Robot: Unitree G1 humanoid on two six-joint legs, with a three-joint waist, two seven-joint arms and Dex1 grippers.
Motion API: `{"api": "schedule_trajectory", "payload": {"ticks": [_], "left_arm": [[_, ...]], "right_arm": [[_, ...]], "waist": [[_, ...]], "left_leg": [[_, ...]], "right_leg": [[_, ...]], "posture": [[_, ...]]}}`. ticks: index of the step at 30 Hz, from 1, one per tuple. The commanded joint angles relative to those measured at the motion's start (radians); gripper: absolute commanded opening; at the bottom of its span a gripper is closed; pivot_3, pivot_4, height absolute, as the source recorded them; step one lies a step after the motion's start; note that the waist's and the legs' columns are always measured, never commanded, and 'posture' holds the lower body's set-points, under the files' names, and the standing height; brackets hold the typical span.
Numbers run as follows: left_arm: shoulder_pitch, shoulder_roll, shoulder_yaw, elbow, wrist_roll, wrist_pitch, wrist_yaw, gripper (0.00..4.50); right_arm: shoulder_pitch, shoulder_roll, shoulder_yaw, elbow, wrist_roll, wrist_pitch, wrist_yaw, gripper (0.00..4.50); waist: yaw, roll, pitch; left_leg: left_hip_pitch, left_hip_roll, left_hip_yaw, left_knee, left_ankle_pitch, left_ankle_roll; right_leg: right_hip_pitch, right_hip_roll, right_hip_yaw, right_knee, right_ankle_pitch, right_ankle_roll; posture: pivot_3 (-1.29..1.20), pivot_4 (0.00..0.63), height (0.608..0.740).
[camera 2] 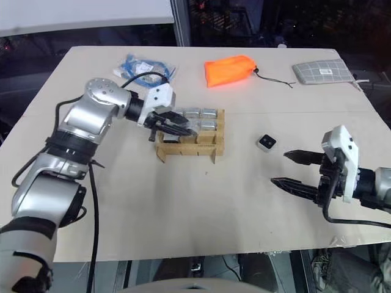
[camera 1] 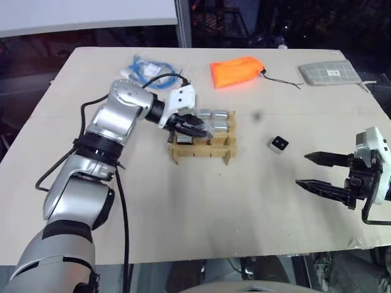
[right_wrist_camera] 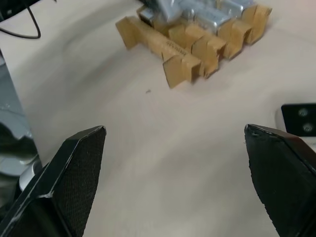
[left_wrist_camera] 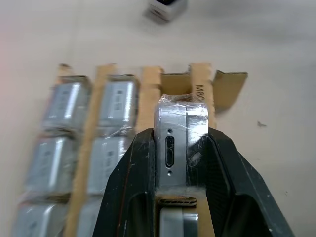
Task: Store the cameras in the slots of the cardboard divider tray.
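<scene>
Silver-grey camera [left_wrist_camera: 174, 148] sat pinched in the left claw [left_wrist_camera: 173, 163], hovering over a cardboard divider tray [camera 1: 203, 148] slot; it might have snagged a strip; right claw [camera 1: 322, 172] gaped empty, another camera [camera 1: 279, 144] just beyond it.

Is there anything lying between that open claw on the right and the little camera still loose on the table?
Nothing visible does. The right gripper hangs open above bare table, and the loose camera sits apart from the cardboard divider tray, with only bare tabletop between it and the gripper.

A pale beige rectangular tabletop [camera 1: 201, 201] fills the scene; beyond its far edge lies darkness and what may be a white board [camera 1: 85, 15].
</scene>
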Motion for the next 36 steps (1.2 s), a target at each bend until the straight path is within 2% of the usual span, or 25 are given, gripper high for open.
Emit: {"api": "schedule_trajectory", "payload": {"ticks": [1,15,20,36], "left_arm": [[-0.051,0.006,-0.008,0.035,0.056,-0.039,-0.042,0.76],[-0.056,-0.004,-0.018,0.090,0.146,-0.067,-0.102,0.76],[-0.067,-0.027,-0.008,0.109,0.167,-0.084,-0.049,0.76],[-0.061,-0.049,-0.017,0.114,0.229,-0.153,-0.035,0.76]], "right_arm": [[0.002,0.003,-0.061,-0.035,0.029,-0.025,-0.021,4.44],[0.024,0.013,-0.067,-0.028,0.027,-0.083,-0.023,4.44],[0.026,0.014,-0.058,-0.026,0.022,-0.095,-0.025,4.44],[0.037,0.021,-0.047,-0.032,0.020,-0.114,-0.044,4.44]], "waist": [[0.000,0.000,0.000],[-0.002,0.000,0.000],[-0.001,0.000,0.000],[0.000,0.000,0.000]], "left_leg": [[0.000,0.000,0.000,0.000,0.000,0.000],[0.001,0.000,0.000,0.000,-0.001,0.002],[0.002,0.000,0.000,0.000,-0.001,0.002],[0.002,0.000,0.000,0.001,-0.001,0.002]], "right_leg": [[0.000,0.000,0.000,0.000,0.000,0.000],[0.000,0.000,0.001,0.001,0.000,0.000],[0.000,0.000,0.001,0.002,0.000,0.000],[0.000,0.000,0.001,0.003,0.000,0.000]], "posture": [[0.00,0.150,0.740],[0.00,0.150,0.740],[0.00,0.150,0.740],[0.00,0.150,0.740]]}}
